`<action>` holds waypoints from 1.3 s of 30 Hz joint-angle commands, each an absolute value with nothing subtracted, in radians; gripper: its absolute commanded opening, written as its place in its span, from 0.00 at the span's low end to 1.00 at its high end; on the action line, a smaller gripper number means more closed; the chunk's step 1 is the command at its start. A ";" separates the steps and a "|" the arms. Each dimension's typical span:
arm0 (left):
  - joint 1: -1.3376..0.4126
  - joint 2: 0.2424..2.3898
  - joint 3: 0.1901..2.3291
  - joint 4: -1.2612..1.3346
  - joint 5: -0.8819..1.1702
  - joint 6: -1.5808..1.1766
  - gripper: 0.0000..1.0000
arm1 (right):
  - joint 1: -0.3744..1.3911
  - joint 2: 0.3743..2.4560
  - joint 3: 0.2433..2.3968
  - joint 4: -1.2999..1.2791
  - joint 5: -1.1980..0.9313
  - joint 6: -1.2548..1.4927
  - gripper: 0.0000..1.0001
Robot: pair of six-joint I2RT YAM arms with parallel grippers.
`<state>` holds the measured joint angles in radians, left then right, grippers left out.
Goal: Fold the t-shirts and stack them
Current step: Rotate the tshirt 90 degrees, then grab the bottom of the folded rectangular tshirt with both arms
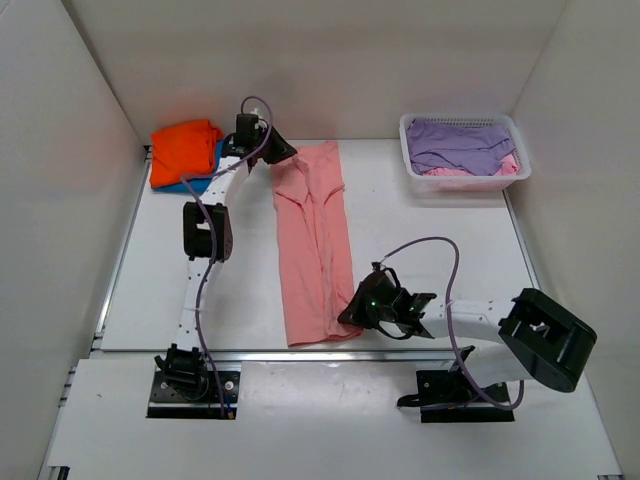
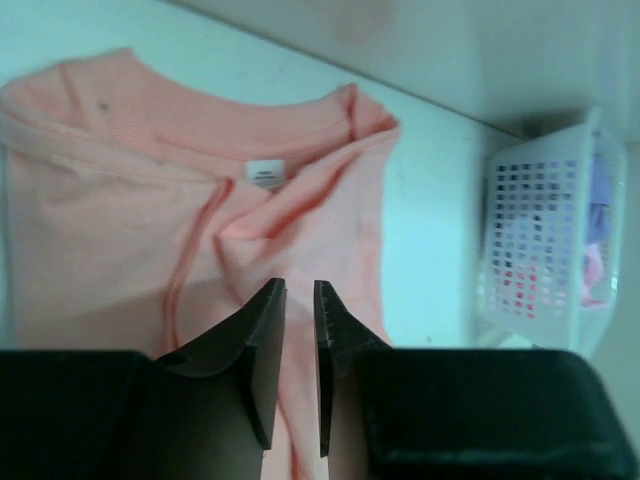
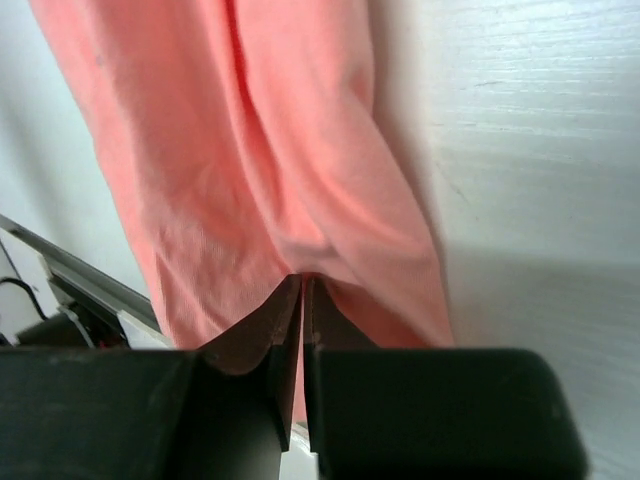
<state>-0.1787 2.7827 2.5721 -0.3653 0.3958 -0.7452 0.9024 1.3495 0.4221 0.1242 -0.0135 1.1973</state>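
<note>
1. Done, as far as I can judge: a bright orange folded cloth t-shirt (image 1: 185,148) sits on a blue cloth t-shirt (image 1: 195,186) at the far left corner of the white desk (image 1: 440,250). This looks like the start of the stack.
2. In hand: a salmon-pink cloth t-shirt (image 1: 315,250) lies in the middle of the desk as a long narrow strip. Its sides are already folded in, with the collar at the far end and the hem at the near edge.
3. The left claw (image 2: 298,290) is at the collar end, jaws slightly open with nothing between them. Creases run below the tips, but it is hovering over the shirt, not grasping it.
4. The right claw (image 3: 302,280) is at the hem end, jaws slightly open, the cloth puckering up to its tips.
5. Left for this shirt, I judge: bring one end over to the other, then carry it to the orange-and-blue pile.
6. Waiting: a lavender-purple cloth t-shirt (image 1: 460,145) lies crumpled in the white plastic mesh basket (image 1: 465,181) at the far right. Some pink cloth (image 1: 450,172) lies beneath it; whether that is another shirt I cannot tell.
7. Roughly half the work appears done.
</note>
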 commanded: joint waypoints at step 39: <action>-0.709 1.255 0.436 -0.222 0.316 -0.690 0.32 | 0.676 1.247 0.320 0.023 -0.477 0.747 0.09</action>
<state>-0.7006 1.2308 0.4385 -0.2543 0.3397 -0.6830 0.6540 1.1919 0.2996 0.0494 -0.4721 0.7708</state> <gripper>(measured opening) 0.368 0.151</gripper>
